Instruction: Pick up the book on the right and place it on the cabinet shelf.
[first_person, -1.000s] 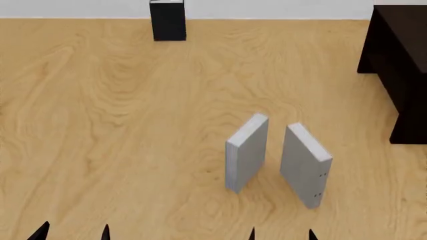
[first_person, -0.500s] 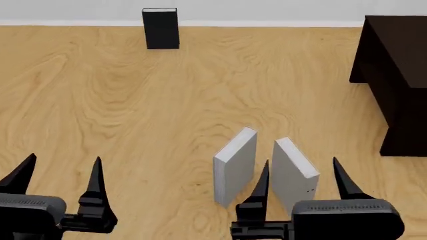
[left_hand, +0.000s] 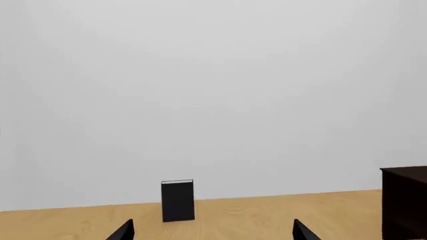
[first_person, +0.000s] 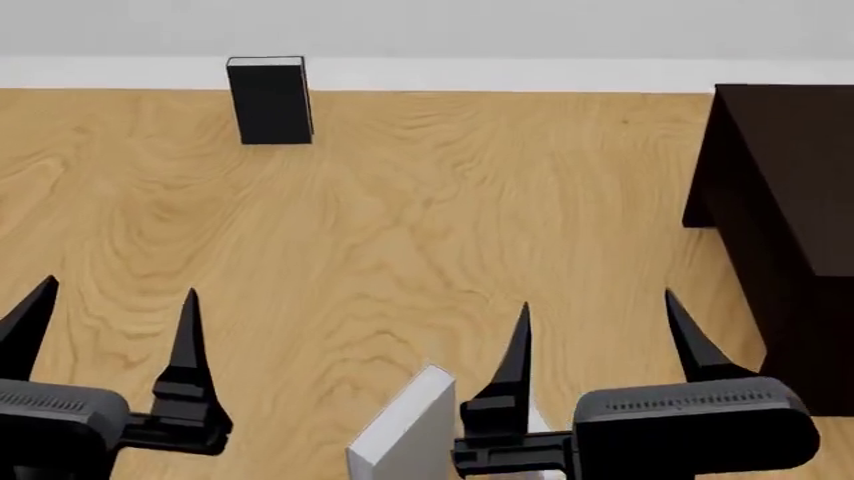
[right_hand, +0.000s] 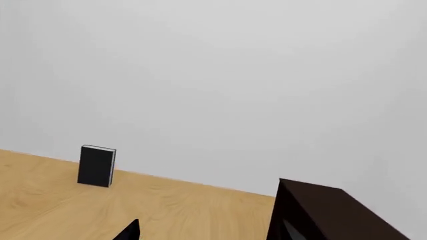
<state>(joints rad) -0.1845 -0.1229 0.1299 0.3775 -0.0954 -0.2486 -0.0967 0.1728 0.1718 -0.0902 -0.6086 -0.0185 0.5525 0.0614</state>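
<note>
Both tools hang with fingers spread and empty: the left tool (first_person: 110, 310) and the right tool (first_person: 597, 318). The book is almost wholly hidden behind the right tool. A second grey book (first_person: 404, 428) stands at the table's (first_person: 400, 220) near edge, a black book (first_person: 270, 100) at its far edge, the cabinet shelf (first_person: 781, 200) at its right edge.
</note>
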